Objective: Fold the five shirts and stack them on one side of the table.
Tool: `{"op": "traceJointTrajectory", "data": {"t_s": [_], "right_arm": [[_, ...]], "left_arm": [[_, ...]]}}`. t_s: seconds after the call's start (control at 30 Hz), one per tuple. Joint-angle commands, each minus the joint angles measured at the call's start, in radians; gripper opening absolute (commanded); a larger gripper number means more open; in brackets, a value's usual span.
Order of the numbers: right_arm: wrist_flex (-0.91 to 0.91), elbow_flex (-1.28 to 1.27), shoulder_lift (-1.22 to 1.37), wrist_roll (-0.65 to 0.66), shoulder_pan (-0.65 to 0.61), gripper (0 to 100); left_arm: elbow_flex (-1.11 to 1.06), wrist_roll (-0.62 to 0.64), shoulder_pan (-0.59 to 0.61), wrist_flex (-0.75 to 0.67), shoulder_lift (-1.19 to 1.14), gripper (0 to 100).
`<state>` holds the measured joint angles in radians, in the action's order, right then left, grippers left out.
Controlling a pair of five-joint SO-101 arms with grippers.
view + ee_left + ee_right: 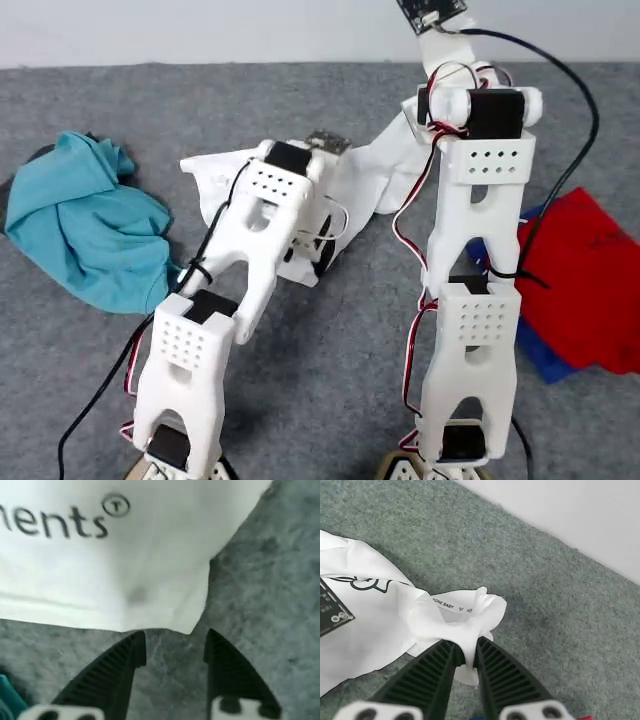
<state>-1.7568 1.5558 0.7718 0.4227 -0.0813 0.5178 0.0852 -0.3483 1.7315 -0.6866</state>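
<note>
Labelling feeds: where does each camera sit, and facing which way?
High view: fixed overhead, looking down on left arm, right arm, white shirt, teal shirt.
Left wrist view: on left arm, facing white shirt's hem past open jaws.
Right wrist view: on right arm, facing the wall past jaws pinching that shirt.
Shared: the white shirt.

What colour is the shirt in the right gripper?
The shirt is white with dark print; clearest in the right wrist view.
</note>
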Motion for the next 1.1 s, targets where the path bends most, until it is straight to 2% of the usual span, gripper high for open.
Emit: {"op": "traceJointTrajectory", "data": {"t_s": [0.0, 0.23, 0.5, 0.6, 0.77, 0.93, 1.07], "right_arm": [[-0.041, 0.005, -0.015, -0.011, -0.004, 1.0], [-0.041, 0.005, -0.015, -0.011, -0.004, 1.0], [-0.041, 0.005, -0.015, -0.011, -0.004, 1.0], [-0.041, 0.005, -0.015, -0.011, -0.002, 1.0], [-0.041, 0.005, -0.015, -0.011, -0.002, 1.0], [-0.041, 0.005, -0.015, -0.011, -0.002, 1.0], [-0.041, 0.005, -0.015, -0.011, -0.002, 1.0]], "left_arm": [[-0.044, -0.009, -0.012, -0.037, 0.009, 18], [-0.128, -0.009, -0.068, -0.091, 0.008, 18], [-0.134, -0.006, -0.069, -0.25, 0.008, 18], [-0.139, -0.011, -0.068, -0.253, 0.008, 15], [-0.165, -0.02, -0.066, -0.249, -0.06, 1], [-0.147, -0.089, -0.066, -0.229, -0.107, 1], [-0.039, -0.095, -0.029, -0.112, -0.052, 1]]}}
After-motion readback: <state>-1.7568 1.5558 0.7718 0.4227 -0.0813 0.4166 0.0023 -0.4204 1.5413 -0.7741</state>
